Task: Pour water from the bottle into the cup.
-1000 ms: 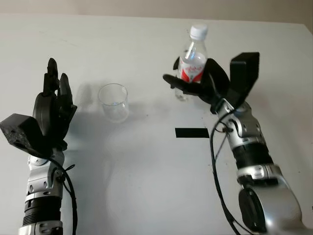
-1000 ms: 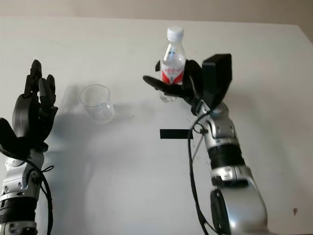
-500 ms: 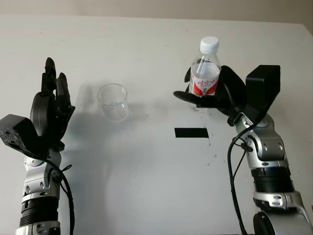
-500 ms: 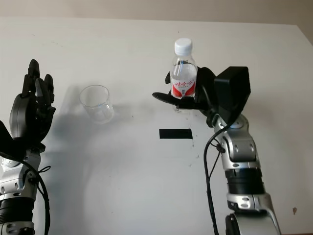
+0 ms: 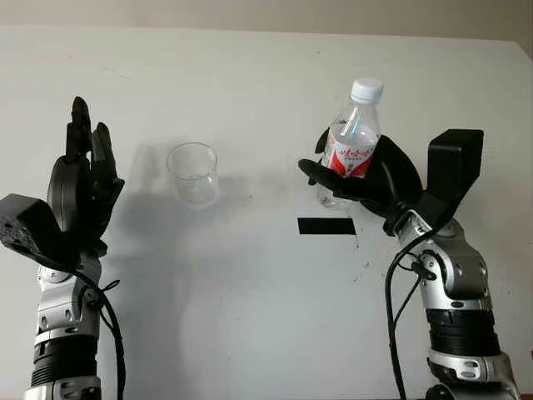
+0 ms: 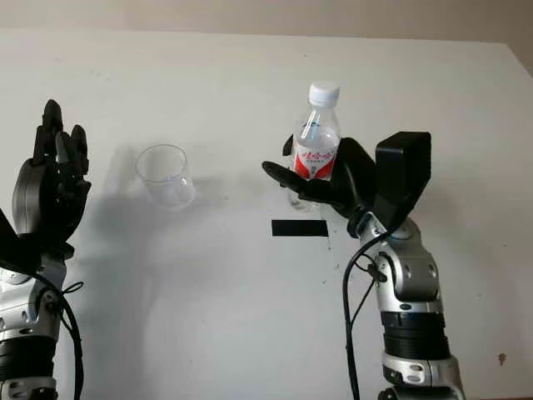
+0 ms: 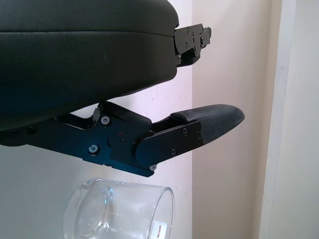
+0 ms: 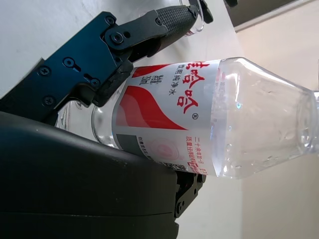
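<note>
My right hand (image 5: pixel 360 182) is shut on a clear water bottle (image 5: pixel 351 143) with a red and white label and a white cap (image 5: pixel 367 89). The bottle is held above the table, nearly upright with its top leaning slightly right, over the far end of a black tape mark. An empty clear plastic cup (image 5: pixel 193 173) stands upright on the white table to the left of the bottle. The cup (image 7: pixel 119 213) also shows just beyond the fingers in the left wrist view. My left hand (image 5: pixel 82 175) is open, raised at the left of the cup.
A black strip of tape (image 5: pixel 326 226) lies on the white table (image 5: pixel 250 317) below the bottle. The table's far edge meets a beige wall at the top.
My right hand has carried the bottle to the right and toward me. The left hand and cup have stayed put.
</note>
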Tool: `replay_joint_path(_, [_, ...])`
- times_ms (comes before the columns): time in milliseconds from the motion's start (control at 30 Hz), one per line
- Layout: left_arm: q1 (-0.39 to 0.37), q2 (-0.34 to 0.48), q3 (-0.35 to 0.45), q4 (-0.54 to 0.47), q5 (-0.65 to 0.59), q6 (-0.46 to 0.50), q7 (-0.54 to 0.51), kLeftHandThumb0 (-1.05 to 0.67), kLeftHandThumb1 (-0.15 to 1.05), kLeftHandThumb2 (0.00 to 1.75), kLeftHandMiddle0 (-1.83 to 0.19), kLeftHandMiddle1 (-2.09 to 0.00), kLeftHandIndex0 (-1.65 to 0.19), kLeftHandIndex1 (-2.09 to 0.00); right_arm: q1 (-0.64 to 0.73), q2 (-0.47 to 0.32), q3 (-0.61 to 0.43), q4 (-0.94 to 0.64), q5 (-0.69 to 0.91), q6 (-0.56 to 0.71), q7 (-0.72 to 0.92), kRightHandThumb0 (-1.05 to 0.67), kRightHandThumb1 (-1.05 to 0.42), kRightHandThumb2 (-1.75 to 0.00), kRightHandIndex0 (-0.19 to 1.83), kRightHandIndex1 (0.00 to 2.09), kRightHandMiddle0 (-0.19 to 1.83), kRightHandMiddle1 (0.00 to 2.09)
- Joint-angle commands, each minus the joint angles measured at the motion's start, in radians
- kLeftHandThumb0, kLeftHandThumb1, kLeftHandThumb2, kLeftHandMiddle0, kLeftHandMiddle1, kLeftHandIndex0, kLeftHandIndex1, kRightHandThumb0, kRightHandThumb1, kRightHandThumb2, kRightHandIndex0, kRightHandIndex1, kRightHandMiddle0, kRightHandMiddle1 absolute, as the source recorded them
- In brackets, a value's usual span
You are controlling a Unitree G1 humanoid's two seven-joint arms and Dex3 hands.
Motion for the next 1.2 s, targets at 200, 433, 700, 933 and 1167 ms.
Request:
replay_joint_path(200, [0.022,0.019,0.010,-0.008,-0.004,-0.005,-0.018,-0.71,1.05,0.72,0.12,-0.06,0.16,-0.05,0.030,0.001,-0.009,-0.031,0.013,0.008,-0.015,-0.21,-1.05,-0.41,1.83,2.09,1.37,2.09])
replay_joint_path(433, [0.020,0.012,0.009,-0.014,0.002,0.002,-0.007,-0.71,1.05,0.72,0.11,-0.05,0.15,-0.05,0.049,-0.012,-0.001,-0.031,0.003,-0.005,-0.010,-0.20,-1.05,-0.41,1.83,2.09,1.38,2.09])
replay_joint_path(700, [0.019,0.012,0.014,-0.011,-0.006,0.000,-0.012,-0.71,1.05,0.71,0.10,-0.06,0.14,-0.05,0.074,-0.016,0.027,-0.020,-0.035,-0.024,0.002,-0.22,-1.05,-0.40,1.77,2.09,1.38,2.09])
replay_joint_path(933, [0.021,0.014,0.015,-0.010,0.003,-0.006,-0.009,-0.71,1.05,0.71,0.10,-0.06,0.14,-0.06,0.096,-0.007,0.042,-0.006,-0.045,-0.045,0.027,-0.22,-1.05,-0.40,1.69,2.09,1.38,2.09])
replay_joint_path(1167, [0.018,0.019,0.016,-0.007,0.002,-0.002,-0.016,-0.71,1.05,0.71,0.10,-0.05,0.14,-0.05,0.119,0.013,0.054,0.015,-0.044,-0.088,0.036,-0.22,-1.05,-0.43,1.59,2.09,1.37,2.09])
